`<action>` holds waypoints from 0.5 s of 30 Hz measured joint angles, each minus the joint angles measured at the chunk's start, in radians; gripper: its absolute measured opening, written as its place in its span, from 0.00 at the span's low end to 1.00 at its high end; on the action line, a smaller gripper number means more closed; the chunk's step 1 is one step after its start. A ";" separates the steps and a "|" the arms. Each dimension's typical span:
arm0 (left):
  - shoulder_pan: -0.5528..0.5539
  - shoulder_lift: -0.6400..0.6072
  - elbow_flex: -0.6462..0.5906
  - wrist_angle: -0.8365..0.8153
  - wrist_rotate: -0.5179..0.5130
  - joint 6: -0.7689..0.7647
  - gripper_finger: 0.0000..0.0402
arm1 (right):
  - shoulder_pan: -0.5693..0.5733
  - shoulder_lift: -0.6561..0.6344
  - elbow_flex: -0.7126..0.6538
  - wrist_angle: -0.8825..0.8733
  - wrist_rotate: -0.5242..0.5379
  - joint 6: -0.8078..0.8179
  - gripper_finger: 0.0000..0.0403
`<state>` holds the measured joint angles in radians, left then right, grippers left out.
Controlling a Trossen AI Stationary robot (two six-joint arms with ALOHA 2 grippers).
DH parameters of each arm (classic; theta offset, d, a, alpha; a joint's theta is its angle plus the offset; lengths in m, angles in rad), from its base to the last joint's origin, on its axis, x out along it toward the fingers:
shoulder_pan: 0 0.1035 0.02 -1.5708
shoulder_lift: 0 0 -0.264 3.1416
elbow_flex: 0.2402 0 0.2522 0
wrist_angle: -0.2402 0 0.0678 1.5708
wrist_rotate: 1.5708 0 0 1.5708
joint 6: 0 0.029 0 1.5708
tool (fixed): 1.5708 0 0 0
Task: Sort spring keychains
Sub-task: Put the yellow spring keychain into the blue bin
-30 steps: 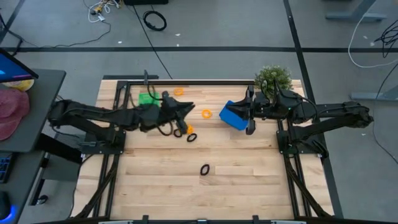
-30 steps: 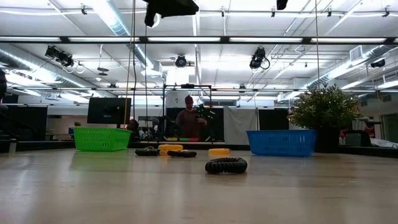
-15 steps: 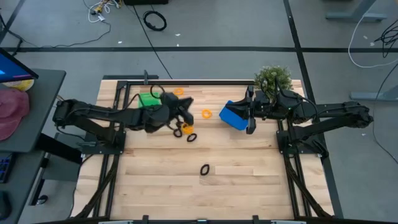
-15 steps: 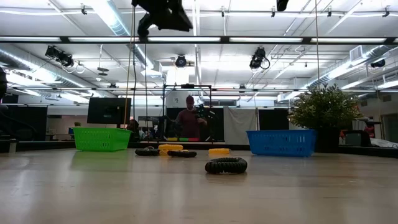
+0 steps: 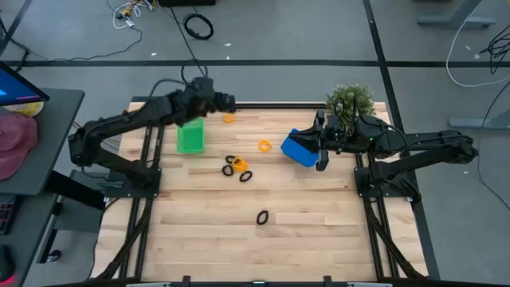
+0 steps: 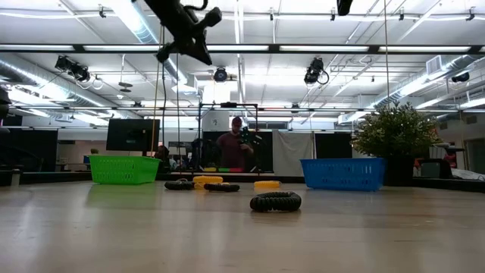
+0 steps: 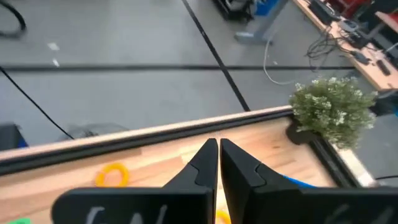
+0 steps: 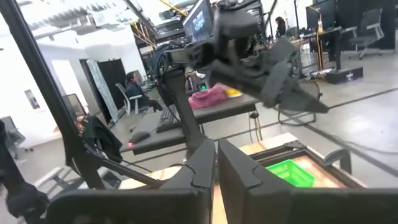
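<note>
Keychains [image 5: 237, 167] are lying mid-table, well apart from the left gripper [image 5: 228, 102], which is hovering pinched closed and empty over the far edge. Right gripper [image 5: 320, 143] is sitting closed beside the blue basket [image 5: 300, 149].

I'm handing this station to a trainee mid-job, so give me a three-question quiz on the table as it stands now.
1. True or false: the green basket sits on the left arm's side of the table.
2. How many black spring keychains lie on the wood in the high view? A) one B) four C) five
3. Fill in: the right end effector is beside the ____ basket.

Key: 1 true. 2 B: three in the cluster, one alone nearer the front. 3 blue.
</note>
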<state>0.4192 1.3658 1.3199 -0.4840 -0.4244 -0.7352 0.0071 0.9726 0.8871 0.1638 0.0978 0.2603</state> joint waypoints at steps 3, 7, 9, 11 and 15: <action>0.087 0.023 0.012 -0.025 0.127 -0.027 0.05 | 0.000 0.000 0.000 0.000 0.000 0.056 0.06; 0.161 0.065 0.018 -0.017 0.195 -0.032 0.04 | 0.000 0.001 0.000 -0.007 0.002 0.072 0.06; 0.187 0.094 0.018 -0.027 0.243 -0.030 0.04 | 0.000 0.001 0.000 -0.008 0.002 0.075 0.06; 0.213 0.119 0.018 -0.040 0.301 -0.029 0.03 | 0.000 0.001 0.000 -0.008 0.001 0.083 0.06; 0.256 0.189 0.060 -0.158 0.375 -0.012 0.01 | 0.000 0.001 0.000 -0.015 0.001 0.098 0.06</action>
<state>0.6751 1.5545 1.3794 -0.6423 -0.0497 -0.7467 0.0071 0.9733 0.8871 0.1485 0.0989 0.3585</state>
